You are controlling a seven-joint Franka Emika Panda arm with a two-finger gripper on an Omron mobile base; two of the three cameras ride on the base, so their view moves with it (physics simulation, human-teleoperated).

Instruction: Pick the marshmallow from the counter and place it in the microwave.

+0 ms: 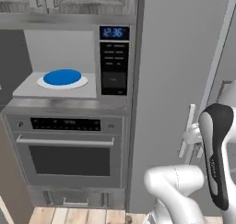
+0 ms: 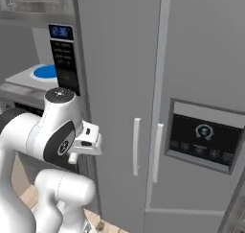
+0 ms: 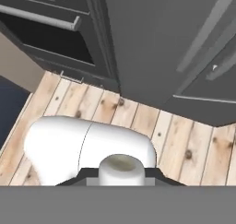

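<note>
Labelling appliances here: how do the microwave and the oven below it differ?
The microwave stands open, showing a pale interior with a blue disc; the oven is shut behind a dark window. The oven has a bar handle; the microwave has a side keypad with a blue clock. Both are grey, built-in.

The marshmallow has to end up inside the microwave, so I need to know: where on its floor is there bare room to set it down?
The microwave stands open. A blue disc on the white turntable takes up the middle. Bare pale floor lies left of the turntable toward the side wall, along the front edge, and in a narrower strip by the keypad.
</note>
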